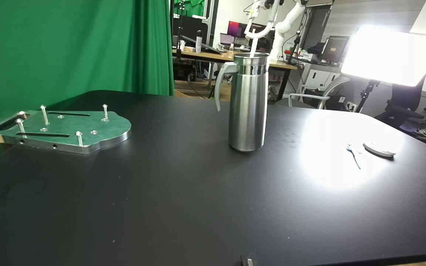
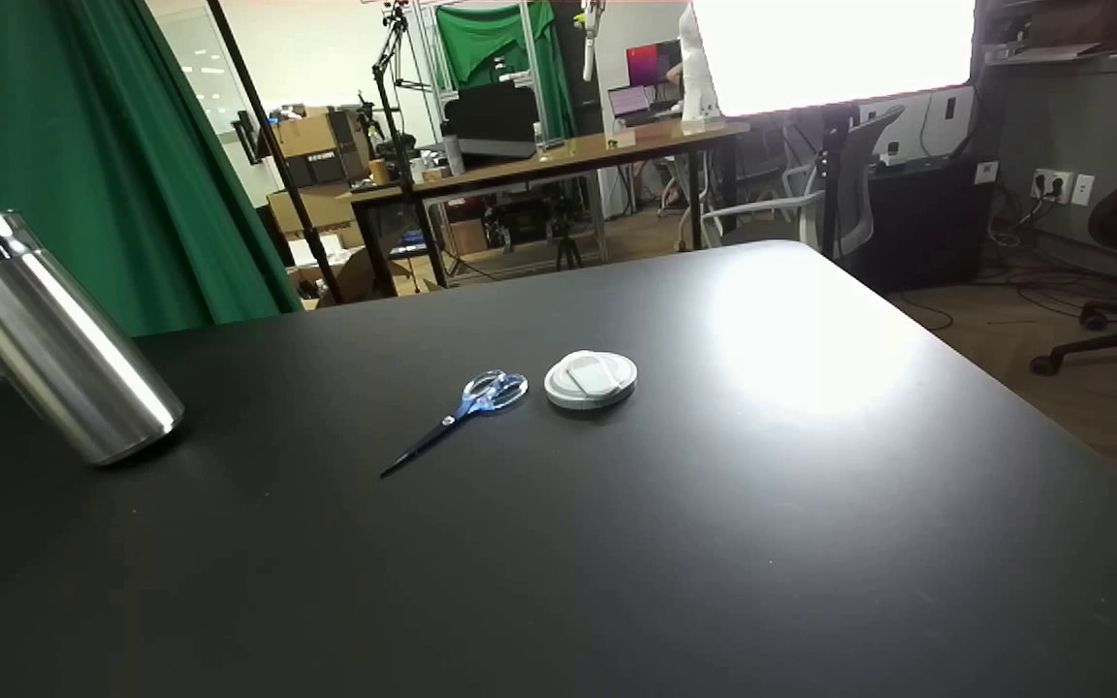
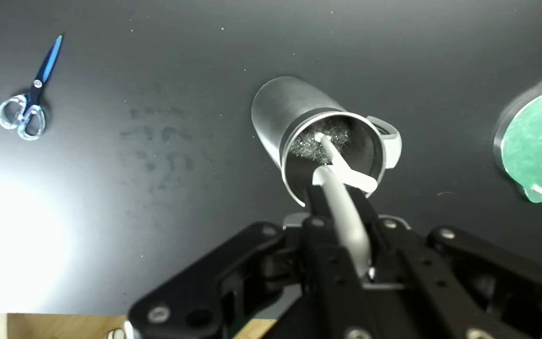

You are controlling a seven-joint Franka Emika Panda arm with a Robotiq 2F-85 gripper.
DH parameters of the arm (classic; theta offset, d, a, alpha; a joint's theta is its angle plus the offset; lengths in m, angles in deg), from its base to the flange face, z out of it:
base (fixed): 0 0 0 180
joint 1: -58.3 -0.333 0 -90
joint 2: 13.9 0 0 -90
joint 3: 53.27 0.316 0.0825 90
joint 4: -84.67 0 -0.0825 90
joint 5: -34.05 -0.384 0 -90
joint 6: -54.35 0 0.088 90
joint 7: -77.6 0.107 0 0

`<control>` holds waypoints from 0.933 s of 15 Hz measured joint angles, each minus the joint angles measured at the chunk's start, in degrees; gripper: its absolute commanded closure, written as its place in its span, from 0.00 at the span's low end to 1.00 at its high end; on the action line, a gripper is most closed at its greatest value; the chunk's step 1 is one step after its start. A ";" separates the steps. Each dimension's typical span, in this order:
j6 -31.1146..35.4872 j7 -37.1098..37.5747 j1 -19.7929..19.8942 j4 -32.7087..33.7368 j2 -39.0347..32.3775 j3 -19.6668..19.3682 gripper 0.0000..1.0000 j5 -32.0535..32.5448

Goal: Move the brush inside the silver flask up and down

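So from where I'm sitting, the silver flask (image 1: 248, 114) is standing upright on the black bench (image 1: 161, 207), in from the edge that shows along the bottom of the wrist view. The lower end of the brush (image 3: 348, 176) is down inside the flask, and my gripper (image 3: 338, 195) has its fingers (image 3: 317, 205) pinched on the brush's white handle.

Other stuff around: the green plate (image 1: 74, 123) lies right by the bench's left edge in an exterior view, pegs (image 1: 44, 115) sticking up, on the flask's handle side. On the opposite side there's the scissors (image 2: 452, 419), with the white lid (image 2: 590, 380) just beside their finger loops. All well apart from the flask.

What blocks me most is my own hardware: in the wrist view the gripper and brush cover part of the flask's mouth. There's speckly stuff inside and I can't tell if it's bristles or the wall. The light panel (image 1: 394, 55) is super bright, and in an exterior view the scissors (image 1: 352, 156) and lid sit half washed out in glare. The wrist view also cuts off the plate and lid, and the flask (image 2: 64, 334) runs off the left side in an exterior view.
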 measured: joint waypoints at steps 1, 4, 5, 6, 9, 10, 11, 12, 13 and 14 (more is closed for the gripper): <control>0.79 -0.11 0.07 -0.45 -0.27 -0.29 0.96 -0.61; 2.25 -0.39 0.34 -1.32 -0.98 -0.89 0.96 -1.57; 2.66 -0.45 0.44 -1.53 -1.17 -1.04 0.96 -1.69; 2.89 -0.49 0.50 -1.70 -1.33 -1.16 0.96 -1.77; 2.96 -0.53 0.60 -1.96 -1.60 -1.39 0.96 -1.78; 2.96 -0.54 0.62 -2.06 -1.61 -1.44 0.96 -1.78; 2.96 -0.54 0.63 -2.14 -1.61 -1.48 0.96 -1.77; 2.96 -0.55 0.63 -2.15 -1.61 -1.50 0.96 -1.77; 2.96 -0.57 0.63 -2.15 -1.58 -1.50 0.96 -1.77; 3.00 -0.62 0.63 -2.14 -1.49 -1.50 0.96 -1.77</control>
